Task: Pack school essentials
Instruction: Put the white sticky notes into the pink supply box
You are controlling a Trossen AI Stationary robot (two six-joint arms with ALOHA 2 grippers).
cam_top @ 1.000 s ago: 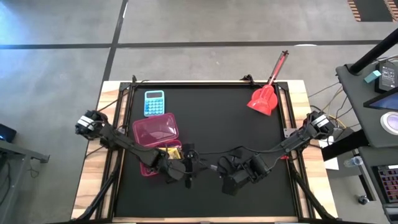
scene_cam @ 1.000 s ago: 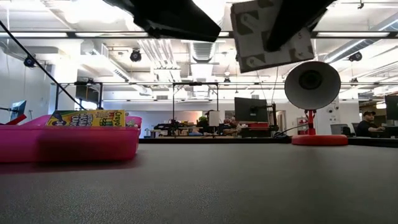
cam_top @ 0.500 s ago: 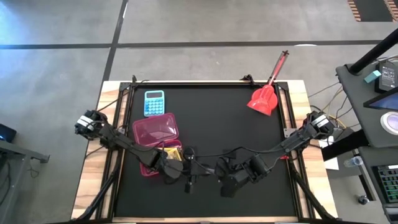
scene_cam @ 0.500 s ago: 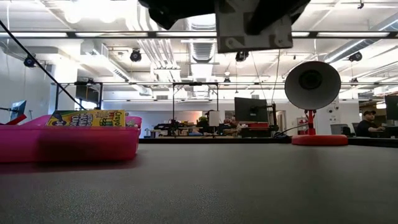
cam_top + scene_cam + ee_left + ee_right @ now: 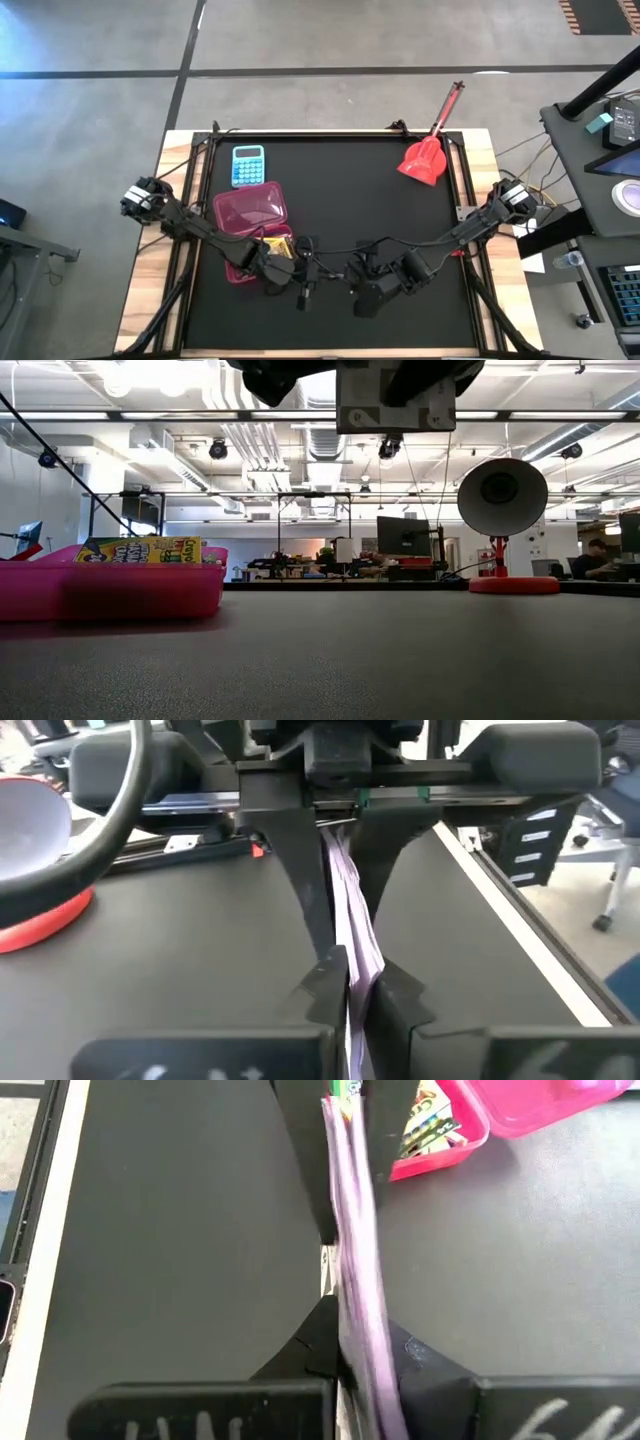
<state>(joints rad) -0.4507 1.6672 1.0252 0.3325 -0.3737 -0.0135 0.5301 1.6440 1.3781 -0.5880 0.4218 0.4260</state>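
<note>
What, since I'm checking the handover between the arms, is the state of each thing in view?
left gripper: shut on the flat square packet, raised off the table.
right gripper: shut on the same packet, facing the left one.
pink case: open, lid laid flat.
crayon box: inside the case.
calculator: lying face up.
red desk lamp: standing at the far right corner.

A flat square packet was held between both hands; the yellow-green crayon box point(image 5: 138, 550) lay in the pink case point(image 5: 110, 592).
</note>
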